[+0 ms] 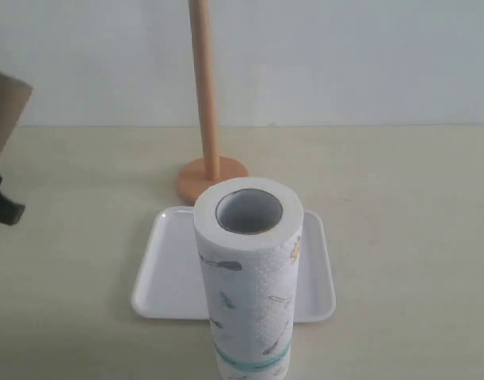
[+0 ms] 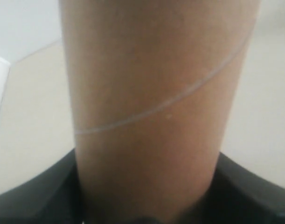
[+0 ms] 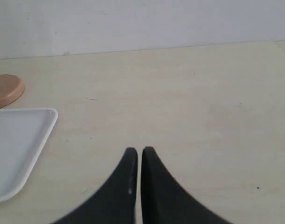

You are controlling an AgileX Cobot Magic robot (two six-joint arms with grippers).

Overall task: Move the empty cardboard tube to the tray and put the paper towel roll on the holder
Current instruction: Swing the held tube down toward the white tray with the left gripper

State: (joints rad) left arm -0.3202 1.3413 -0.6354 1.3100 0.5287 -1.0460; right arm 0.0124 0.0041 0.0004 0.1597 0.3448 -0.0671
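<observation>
The empty cardboard tube (image 1: 2, 111) shows at the far left edge of the exterior view, raised off the table. In the left wrist view it fills the frame as a brown cylinder (image 2: 156, 93) between black fingers (image 2: 35, 191), so my left gripper (image 1: 4, 204) is shut on it. The paper towel roll (image 1: 249, 293) stands upright, hollow core up, hiding the front rim of the white tray (image 1: 166, 269). The holder (image 1: 203, 95) stands behind the tray with its pole bare. My right gripper (image 3: 139, 150) is shut on nothing, raised over the table to the right of the tray (image 3: 16, 149).
A pale wall runs along the back of the light table. The holder's round base (image 3: 6, 89) sits just beyond the tray's far corner. Bare tabletop (image 1: 408, 237) stretches to the right of the tray.
</observation>
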